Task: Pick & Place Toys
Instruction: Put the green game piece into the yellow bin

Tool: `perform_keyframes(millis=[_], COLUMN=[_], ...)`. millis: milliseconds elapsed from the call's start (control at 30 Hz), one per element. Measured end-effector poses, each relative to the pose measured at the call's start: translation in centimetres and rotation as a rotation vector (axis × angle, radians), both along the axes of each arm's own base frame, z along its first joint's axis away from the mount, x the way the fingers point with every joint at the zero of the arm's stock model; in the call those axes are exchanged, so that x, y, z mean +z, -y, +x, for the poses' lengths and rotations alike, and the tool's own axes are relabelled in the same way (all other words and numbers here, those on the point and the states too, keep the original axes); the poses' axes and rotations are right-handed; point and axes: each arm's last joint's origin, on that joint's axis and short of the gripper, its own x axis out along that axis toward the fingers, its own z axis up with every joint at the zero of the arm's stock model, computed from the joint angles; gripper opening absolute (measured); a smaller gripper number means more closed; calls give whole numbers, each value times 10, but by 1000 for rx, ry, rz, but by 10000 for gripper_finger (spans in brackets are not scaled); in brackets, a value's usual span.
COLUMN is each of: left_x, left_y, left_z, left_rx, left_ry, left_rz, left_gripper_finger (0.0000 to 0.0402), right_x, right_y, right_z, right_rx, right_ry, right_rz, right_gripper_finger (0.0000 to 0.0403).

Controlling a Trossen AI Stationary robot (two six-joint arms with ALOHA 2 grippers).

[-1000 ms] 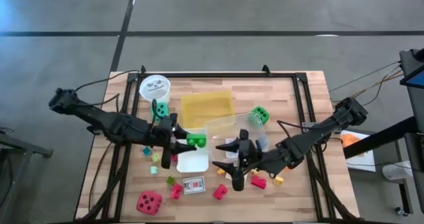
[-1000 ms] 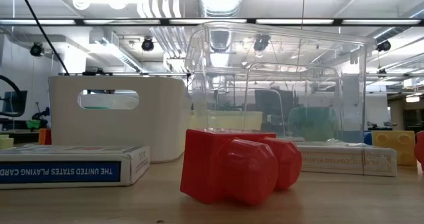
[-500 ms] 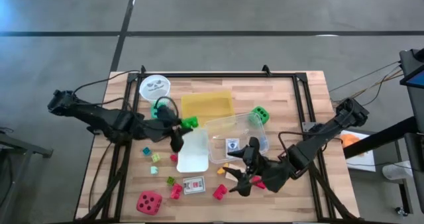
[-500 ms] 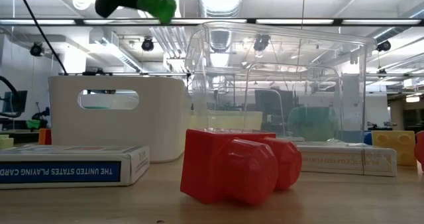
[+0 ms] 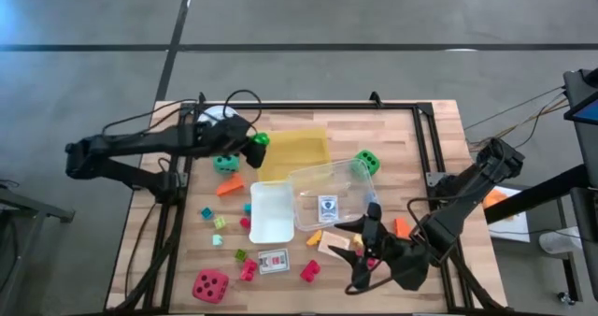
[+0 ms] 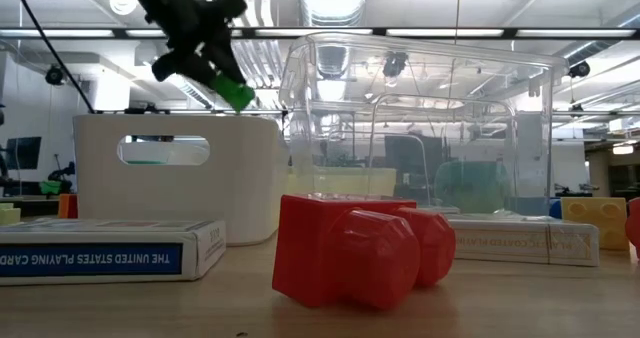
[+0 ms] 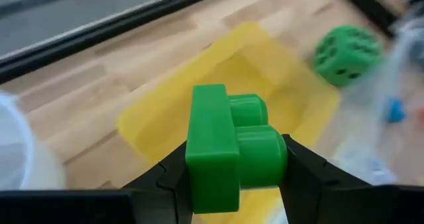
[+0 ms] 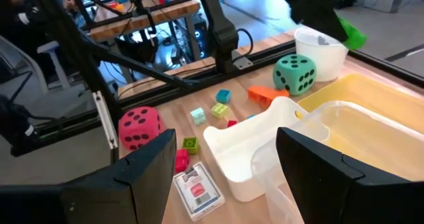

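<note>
A green block (image 5: pixel 261 140) hangs in the air, pinched between 2 dark fingers, over the left edge of the yellow tray (image 5: pixel 304 152). The teal die (image 5: pixel 225 163) rests far left, an orange block (image 5: pixel 229 186) just nearer. The green die (image 5: pixel 368 161) sits right of the tray. The red die (image 5: pixel 210 285) lies near left. A card pack (image 5: pixel 274 261) lies flat beside a red block (image 5: pixel 309 271).
</note>
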Motion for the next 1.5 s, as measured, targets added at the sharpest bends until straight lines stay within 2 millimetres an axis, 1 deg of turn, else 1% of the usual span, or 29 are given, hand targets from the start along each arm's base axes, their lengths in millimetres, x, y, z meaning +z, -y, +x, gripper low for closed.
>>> perform_keyframes(millis=[100, 233, 433, 600, 667, 800, 1033, 1167, 1500], left_x=[-9, -21, -37, -58, -66, -79, -92, -95, -95], left_y=[-11, -22, -30, -31, -31, -33, -40, -41, -42], left_z=[7, 25, 47, 59, 61, 65, 71, 72, 73], left_rx=[16, -16, -107, -233, -277, -293, -295, -295, -285], left_ry=[-37, -124, -265, -351, -390, -445, -459, -462, -449], left_rz=[-31, -28, -7, -37, -50, -69, -68, -75, -82], left_gripper_finger=[154, 154, 154, 154, 154, 154, 154, 154, 154], right_x=[-1, -2, -2, -2, -2, -3, -6, -7, -8], right_y=[0, 1, 0, -1, -1, -1, -1, -1, -1], right_z=[-1, -2, -4, -4, -4, -5, -5, -5, -5], right_rx=[-1, -10, -5, 1, 2, 4, 4, 5, 7], right_ry=[-6, -14, -18, -19, -20, -32, -40, -44, -48], right_rz=[2, 10, 11, 9, 9, 0, -6, -9, -14], right_gripper_finger=[256, 256, 256, 256, 256, 256, 256, 256, 256])
